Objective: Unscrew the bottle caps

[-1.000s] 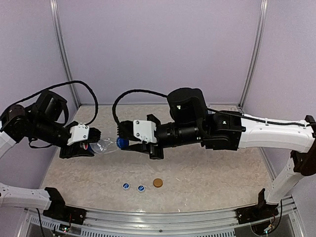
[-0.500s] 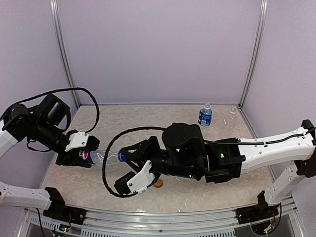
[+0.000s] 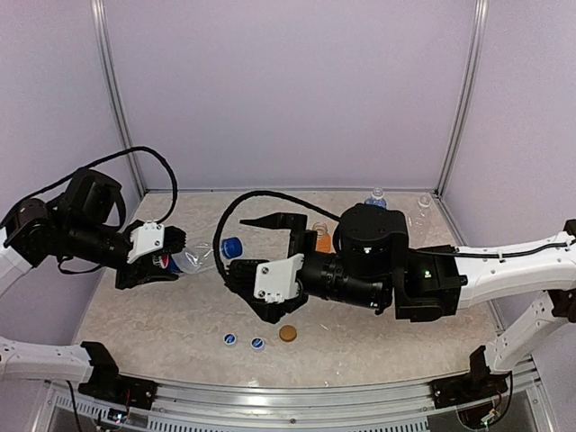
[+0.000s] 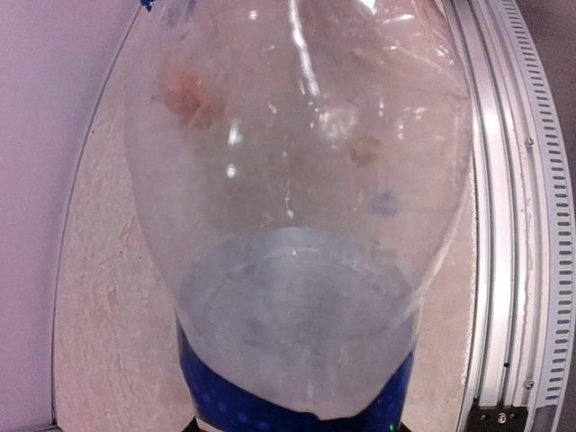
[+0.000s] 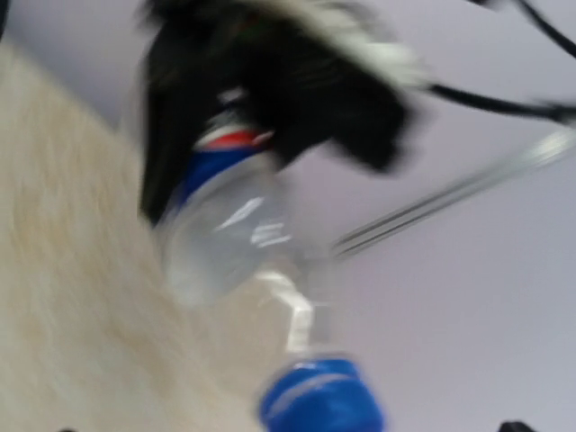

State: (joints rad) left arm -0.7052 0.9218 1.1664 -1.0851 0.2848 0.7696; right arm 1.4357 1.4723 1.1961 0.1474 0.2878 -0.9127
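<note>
While left gripper (image 3: 165, 259) clamps the bottle (image 3: 193, 261) by its label end, above the table (image 3: 378, 346) at left, its axis runs roughly left-right, cap (image 3: 231, 247) pointing at right gripper (image 3: 245, 256). Right jaws are spread wide just right of the cap and look clear of it. Right arm is nearest; approach along the axis.

We are counting four bottles (image 3: 192, 262), three of them toward one o'clock. We are also counting four caps: three blue caps (image 3: 229, 339) and one golden-brown cap (image 3: 287, 333).
</note>
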